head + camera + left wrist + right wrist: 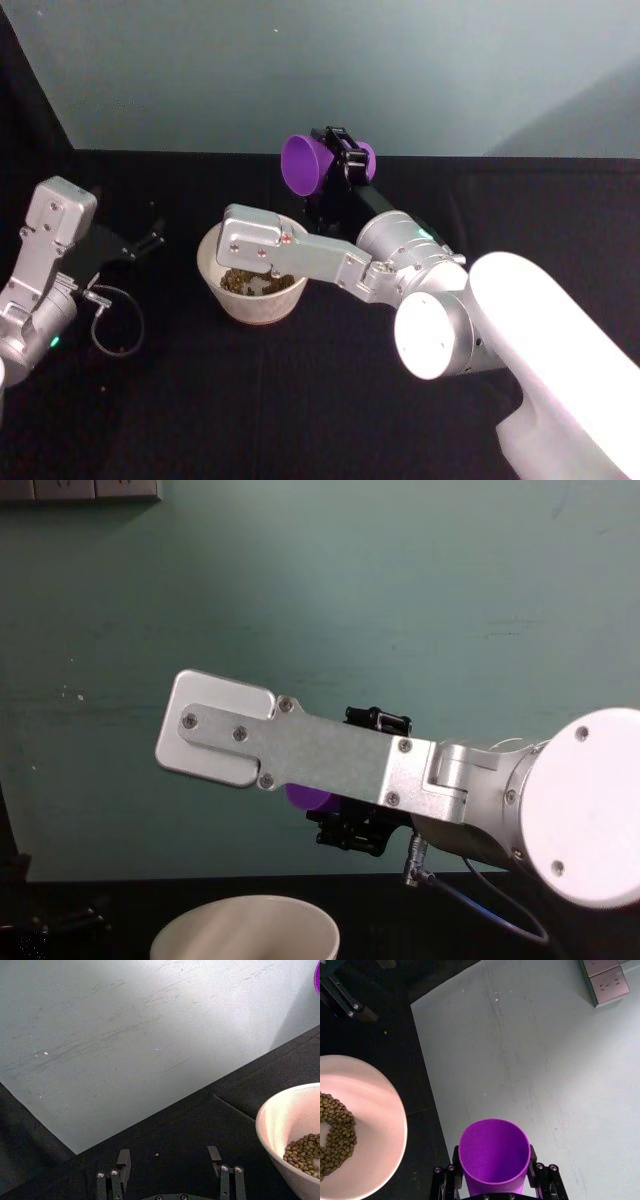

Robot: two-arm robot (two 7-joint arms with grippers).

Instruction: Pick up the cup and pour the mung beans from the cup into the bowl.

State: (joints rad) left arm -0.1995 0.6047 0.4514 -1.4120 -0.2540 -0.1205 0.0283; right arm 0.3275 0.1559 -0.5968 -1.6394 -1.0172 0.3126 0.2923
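Clamping the tipped, empty cup (303, 166) above the bowl (212, 262) of mung beans (255, 282), right hand (340, 158); left hand (169, 1156) spread wide nearby.

Hovering over the black table (190, 1125) with the left gripper (169, 1157) spread wide. Just ahead, between the fingertips (123, 1160), one loose bean (157, 1154). Close beside one finger, the bowl (280, 1115), mung beans (305, 1152) heaped inside. Farther ahead, a pale scuffed wall panel (150, 1035) and a sliver of the cup (318, 975).
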